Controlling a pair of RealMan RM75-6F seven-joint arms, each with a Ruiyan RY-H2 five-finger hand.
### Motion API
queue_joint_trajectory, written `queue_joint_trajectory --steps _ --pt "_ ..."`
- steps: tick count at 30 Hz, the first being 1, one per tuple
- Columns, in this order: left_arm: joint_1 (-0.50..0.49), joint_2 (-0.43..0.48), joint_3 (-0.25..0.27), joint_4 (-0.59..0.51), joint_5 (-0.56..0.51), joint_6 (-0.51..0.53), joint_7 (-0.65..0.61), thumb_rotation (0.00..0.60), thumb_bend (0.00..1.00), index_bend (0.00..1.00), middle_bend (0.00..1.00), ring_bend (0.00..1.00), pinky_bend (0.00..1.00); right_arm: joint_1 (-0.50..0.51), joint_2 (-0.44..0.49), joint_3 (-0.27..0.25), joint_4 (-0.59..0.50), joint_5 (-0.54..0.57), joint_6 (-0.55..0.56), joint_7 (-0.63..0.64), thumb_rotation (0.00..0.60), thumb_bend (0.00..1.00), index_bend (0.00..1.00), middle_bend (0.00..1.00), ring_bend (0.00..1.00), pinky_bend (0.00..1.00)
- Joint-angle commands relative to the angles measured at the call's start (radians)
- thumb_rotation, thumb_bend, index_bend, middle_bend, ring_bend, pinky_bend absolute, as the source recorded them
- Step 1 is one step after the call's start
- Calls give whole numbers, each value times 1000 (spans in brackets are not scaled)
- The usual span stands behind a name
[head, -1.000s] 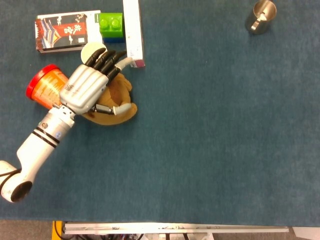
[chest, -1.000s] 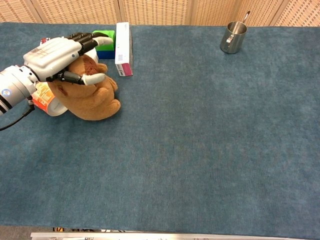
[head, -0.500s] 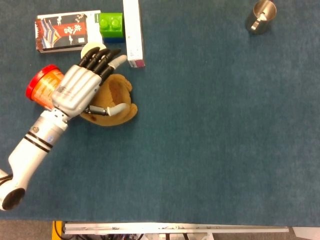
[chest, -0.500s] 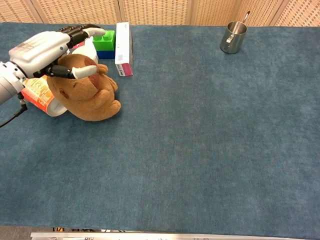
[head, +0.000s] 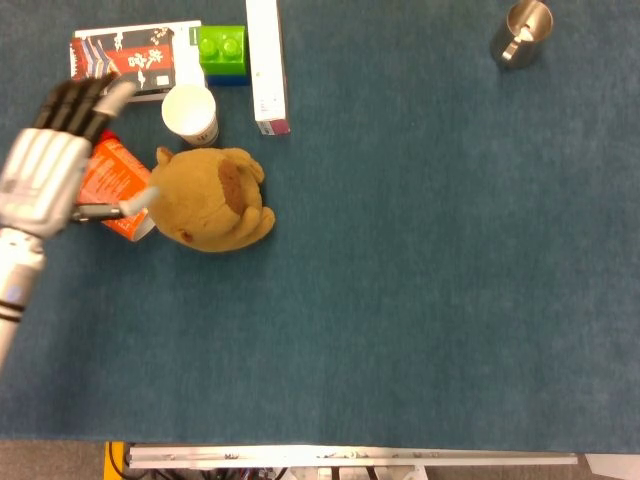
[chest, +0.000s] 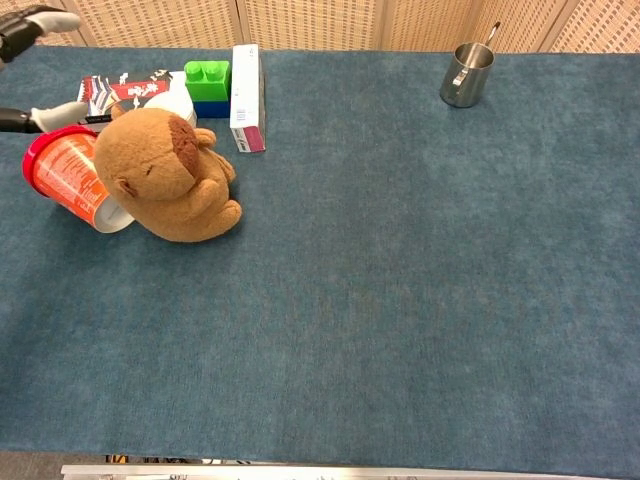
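Left hand (head: 45, 165) sits at the far left edge, raised above the table with fingers spread and nothing in them; thumb tip hangs just over the red-lidded orange cylindrical canister (chest: 68, 183), not gripping it. The canister lies on its side, tilted, white base against the brown plush capybara toy (head: 212, 198), which seems to prop it and stop it rolling. The plush rests on the blue felt table (head: 430, 260), upright on its belly, untouched by the hand. Behind the canister: a flat red-and-white printed box (head: 128, 62), and just behind the plush a white paper cup (head: 191, 113). Next right, a green building block stacked on a blue one (chest: 208, 87), touching a long white carton with a purple end (head: 266, 64) lying flat. Well apart, far right corner: a steel mug with a handle (chest: 466, 73), standing upright. Right hand shows in neither view.
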Motion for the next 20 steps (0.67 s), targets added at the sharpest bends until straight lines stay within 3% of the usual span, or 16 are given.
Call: queue_joint_trajectory --steps 1,3,4,6,7,20 --pt "59 32 13 -10 -35 51 14 251 138 50 43 20 8 5 -6 -4 12 -11 -6 11 600 127 286 303 182 207" --pt "95 43 21 -13 -54 79 20 302 139 51 43 20 8 8 -11 -8 19 -20 -10 17 600 127 286 303 182 207" --pt "111 45 23 -16 -65 92 19 358 139 51 43 20 8 10 -13 -10 22 -24 -12 19 600 127 286 303 182 207" --pt "140 46 26 -18 -81 118 25 534 138 53 42 20 9 13 -17 -15 28 -30 -18 23 600 129 286 303 182 207" --pt "153 47 29 -18 -85 128 27 585 139 54 42 20 9 14 -19 -16 31 -33 -21 26 600 129 286 303 182 207" --pt "303 39 54 -49 -77 281 73 600 138 57 43 22 9 32 -47 -32 65 -85 -20 53 600 131 286 309 182 207"
